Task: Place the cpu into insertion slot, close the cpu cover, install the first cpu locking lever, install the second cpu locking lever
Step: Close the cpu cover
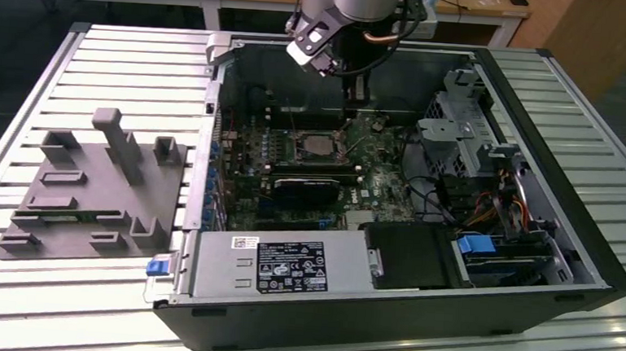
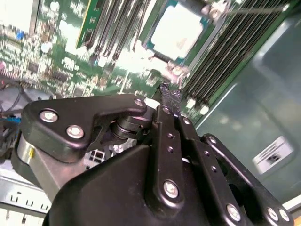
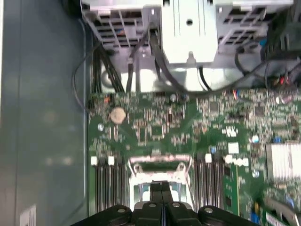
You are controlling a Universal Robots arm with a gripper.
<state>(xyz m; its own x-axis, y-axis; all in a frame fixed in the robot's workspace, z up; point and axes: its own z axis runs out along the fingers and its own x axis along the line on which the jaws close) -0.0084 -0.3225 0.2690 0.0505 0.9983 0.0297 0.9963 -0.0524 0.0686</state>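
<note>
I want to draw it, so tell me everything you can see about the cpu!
The cpu is a small, flat square. Its top looks like pale, shiny metal, and a thin green edge shows around it. It lies flat in the slot on the green board, among rows of dark ridges. The shut gripper points at a spot just beside it and does not touch it.
</note>
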